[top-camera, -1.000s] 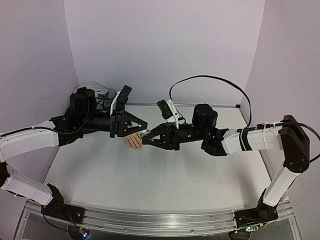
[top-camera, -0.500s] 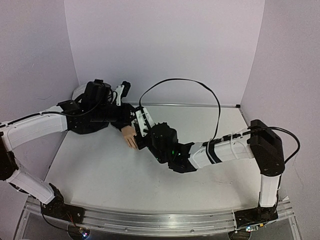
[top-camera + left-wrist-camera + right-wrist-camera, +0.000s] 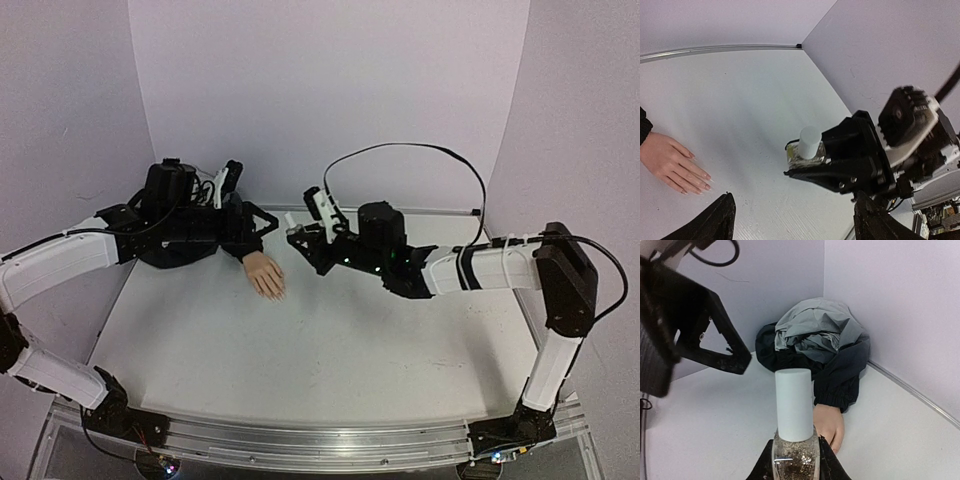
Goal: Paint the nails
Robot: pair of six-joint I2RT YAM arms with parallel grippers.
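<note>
The mannequin hand (image 3: 266, 273) lies palm down on the white table, coming out of a dark jacket sleeve (image 3: 235, 245). Its nails (image 3: 706, 176) show at the fingertips in the left wrist view. My right gripper (image 3: 297, 234) is shut on a small clear glitter bottle (image 3: 794, 455), held upright to the right of the hand with its white cap (image 3: 794, 402) on. My left gripper (image 3: 797, 222) hangs open above the sleeve with nothing between its fingers (image 3: 720, 220). It faces the bottle (image 3: 807, 149) across a gap.
The bunched grey and dark jacket (image 3: 815, 340) fills the back left corner against the walls. A black cable (image 3: 400, 155) loops above the right arm. A metal strip (image 3: 715, 49) runs along the foot of the back wall.
My left gripper has opened and drawn back to the left. The right gripper, still holding the bottle, has swung from over the hand to its right.
</note>
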